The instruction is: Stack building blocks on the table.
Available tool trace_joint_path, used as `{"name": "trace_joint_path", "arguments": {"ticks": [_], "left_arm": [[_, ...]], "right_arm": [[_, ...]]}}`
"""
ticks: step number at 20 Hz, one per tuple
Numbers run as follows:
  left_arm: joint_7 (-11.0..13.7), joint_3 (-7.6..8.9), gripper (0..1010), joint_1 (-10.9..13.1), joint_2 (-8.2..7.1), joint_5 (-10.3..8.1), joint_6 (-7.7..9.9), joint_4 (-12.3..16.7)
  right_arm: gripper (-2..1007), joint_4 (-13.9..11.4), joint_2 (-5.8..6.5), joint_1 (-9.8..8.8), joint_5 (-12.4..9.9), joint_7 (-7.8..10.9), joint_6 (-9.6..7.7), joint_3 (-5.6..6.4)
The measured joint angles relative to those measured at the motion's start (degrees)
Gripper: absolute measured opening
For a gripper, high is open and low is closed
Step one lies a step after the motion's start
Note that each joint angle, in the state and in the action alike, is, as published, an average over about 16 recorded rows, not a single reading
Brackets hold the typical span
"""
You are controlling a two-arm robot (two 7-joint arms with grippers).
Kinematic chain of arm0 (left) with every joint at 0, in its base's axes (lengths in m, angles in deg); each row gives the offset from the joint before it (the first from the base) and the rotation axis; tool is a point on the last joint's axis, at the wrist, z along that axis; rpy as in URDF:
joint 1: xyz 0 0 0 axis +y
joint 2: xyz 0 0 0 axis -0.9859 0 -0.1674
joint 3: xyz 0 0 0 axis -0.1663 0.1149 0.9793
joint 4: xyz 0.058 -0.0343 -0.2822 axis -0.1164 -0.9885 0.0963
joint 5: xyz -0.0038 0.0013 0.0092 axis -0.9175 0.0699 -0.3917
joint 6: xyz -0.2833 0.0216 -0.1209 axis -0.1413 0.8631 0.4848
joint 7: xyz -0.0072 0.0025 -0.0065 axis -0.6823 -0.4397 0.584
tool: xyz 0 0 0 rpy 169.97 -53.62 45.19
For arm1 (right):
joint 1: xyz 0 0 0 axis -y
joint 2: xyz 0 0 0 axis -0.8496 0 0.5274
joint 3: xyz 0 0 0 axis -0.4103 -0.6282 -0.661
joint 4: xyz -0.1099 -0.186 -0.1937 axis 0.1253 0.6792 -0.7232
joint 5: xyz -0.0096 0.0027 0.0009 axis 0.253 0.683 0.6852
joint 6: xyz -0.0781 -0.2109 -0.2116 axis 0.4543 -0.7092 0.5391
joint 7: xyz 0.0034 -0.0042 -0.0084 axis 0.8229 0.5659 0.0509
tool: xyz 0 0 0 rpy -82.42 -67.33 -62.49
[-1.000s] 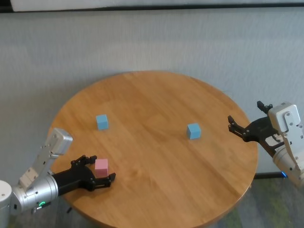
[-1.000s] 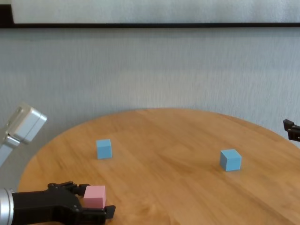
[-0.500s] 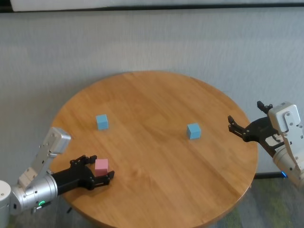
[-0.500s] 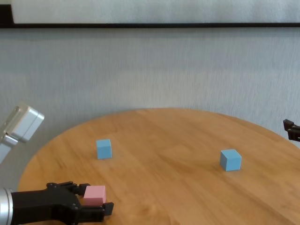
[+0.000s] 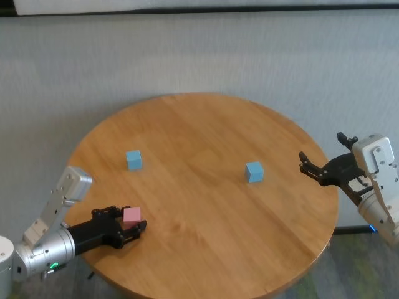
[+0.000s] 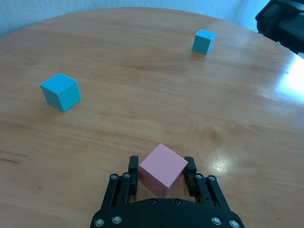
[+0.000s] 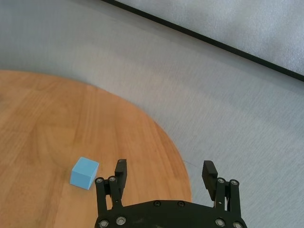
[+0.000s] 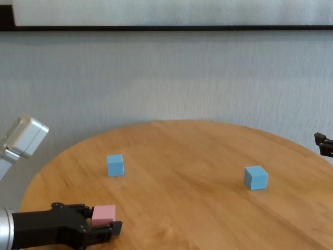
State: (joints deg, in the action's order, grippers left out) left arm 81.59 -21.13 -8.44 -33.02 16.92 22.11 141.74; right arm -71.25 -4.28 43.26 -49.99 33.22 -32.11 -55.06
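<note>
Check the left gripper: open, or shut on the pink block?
Still closing on the pink block, not yet shut: in the left wrist view the left gripper has a finger at each side.

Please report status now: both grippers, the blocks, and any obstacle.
Left gripper closing on pink block, low at table. Right gripper open, idle at table's right edge. Two blue blocks apart, unstacked. Nothing between.

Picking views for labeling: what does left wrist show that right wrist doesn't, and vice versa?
Left wrist only: the pink block between the left gripper jaws, which are closing on it, and the left blue block.

Right wrist only: both jaws of the right gripper, open with nothing between them, hanging past the table edge.

Both: the wooden table, the grey wall, the right blue block and at least part of the right gripper.
</note>
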Motion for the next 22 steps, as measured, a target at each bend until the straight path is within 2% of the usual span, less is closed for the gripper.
{"name": "trace_joint_path", "arguments": {"ticks": [6,12,17,22], "left_arm": [[-0.6,0.18,580,0.1,-0.12,0.08,-0.04,0.3],[-1.7,0.62,561,-0.1,-0.41,0.76,-0.02,1.6],[-2.4,0.77,561,-1.5,-0.27,1.88,-0.18,2.5],[-2.3,0.45,561,-3.9,0.36,3.31,-0.49,2.9]], "right_arm": [[1000,0.0,0.00,0.00,0.0,0.00,0.00,0.00],[1000,0.0,0.00,0.00,0.0,0.00,0.00,0.00],[1000,0.0,0.00,0.00,0.0,0.00,0.00,0.00],[1000,0.0,0.00,0.00,0.0,0.00,0.00,0.00]]}}
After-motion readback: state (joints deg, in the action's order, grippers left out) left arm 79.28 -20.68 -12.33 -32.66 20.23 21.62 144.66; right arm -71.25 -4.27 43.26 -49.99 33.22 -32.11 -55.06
